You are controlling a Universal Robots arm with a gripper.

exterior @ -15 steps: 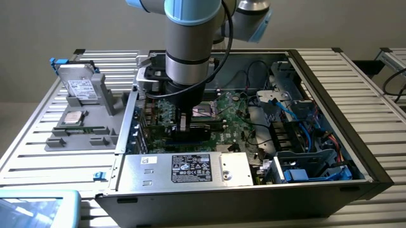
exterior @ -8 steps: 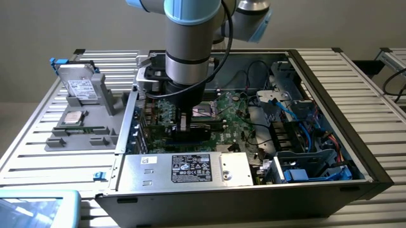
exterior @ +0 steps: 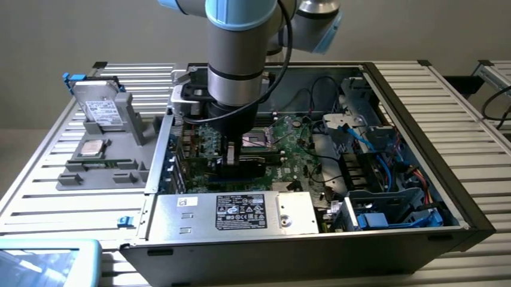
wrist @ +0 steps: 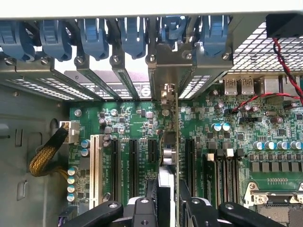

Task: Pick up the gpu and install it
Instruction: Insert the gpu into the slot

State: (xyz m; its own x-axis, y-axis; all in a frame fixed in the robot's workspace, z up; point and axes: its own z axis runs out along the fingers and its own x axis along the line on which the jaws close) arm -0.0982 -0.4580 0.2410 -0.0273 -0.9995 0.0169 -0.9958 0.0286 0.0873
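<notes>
The gripper (wrist: 170, 196) pinches the gpu (wrist: 169, 142) upright by its top edge over the motherboard (wrist: 128, 123); the card is probably light, stiff and fragile.

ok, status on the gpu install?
Claw shut on gpu. Card on edge, low over the motherboard expansion slots. Seated or not: cannot tell. Nothing visibly in the way.

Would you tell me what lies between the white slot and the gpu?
In the wrist view, three black expansion slots separate the gpu from the white slot.
</notes>
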